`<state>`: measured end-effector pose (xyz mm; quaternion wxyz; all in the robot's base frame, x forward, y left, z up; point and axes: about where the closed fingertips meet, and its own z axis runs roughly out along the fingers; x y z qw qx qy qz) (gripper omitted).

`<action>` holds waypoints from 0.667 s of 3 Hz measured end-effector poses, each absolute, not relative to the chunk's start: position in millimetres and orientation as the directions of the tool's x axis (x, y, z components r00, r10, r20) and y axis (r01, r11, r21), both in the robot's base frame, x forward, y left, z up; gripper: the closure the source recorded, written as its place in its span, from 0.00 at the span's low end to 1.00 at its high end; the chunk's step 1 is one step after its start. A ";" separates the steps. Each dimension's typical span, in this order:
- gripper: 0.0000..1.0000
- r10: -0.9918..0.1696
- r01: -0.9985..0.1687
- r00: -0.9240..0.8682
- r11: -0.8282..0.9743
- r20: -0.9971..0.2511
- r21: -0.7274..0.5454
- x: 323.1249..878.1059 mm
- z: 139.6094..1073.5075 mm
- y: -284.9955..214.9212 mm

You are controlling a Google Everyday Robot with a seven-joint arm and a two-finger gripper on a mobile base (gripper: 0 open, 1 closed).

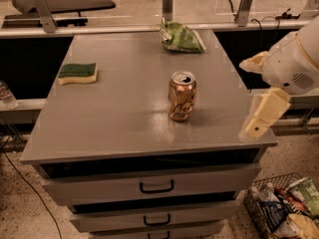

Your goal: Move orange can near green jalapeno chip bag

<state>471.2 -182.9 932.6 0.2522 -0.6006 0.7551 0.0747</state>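
Observation:
The orange can [182, 96] stands upright near the middle of the grey table top [119, 118], silver top and pull tab up, pale lettering on its side. The green jalapeno chip bag [181, 38] lies crumpled at the far edge of the table, well behind the can. My gripper [247, 97] hovers at the table's right edge, to the right of the can and apart from it. Its two cream fingers [264, 114] stand wide apart with nothing between them.
A green-and-yellow sponge [78, 73] lies at the table's left side. Drawers with dark handles [156, 186] sit below the top. A wire basket of snack packs [281, 210] stands on the floor at the lower right. A rail with posts [167, 4] runs behind the table.

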 end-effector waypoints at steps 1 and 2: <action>0.00 -0.798 -0.951 -0.124 0.266 -0.590 -0.160 493.9 926.3 -160.1; 0.00 -0.709 -0.959 -0.113 0.261 -0.696 -0.109 511.1 919.9 -134.4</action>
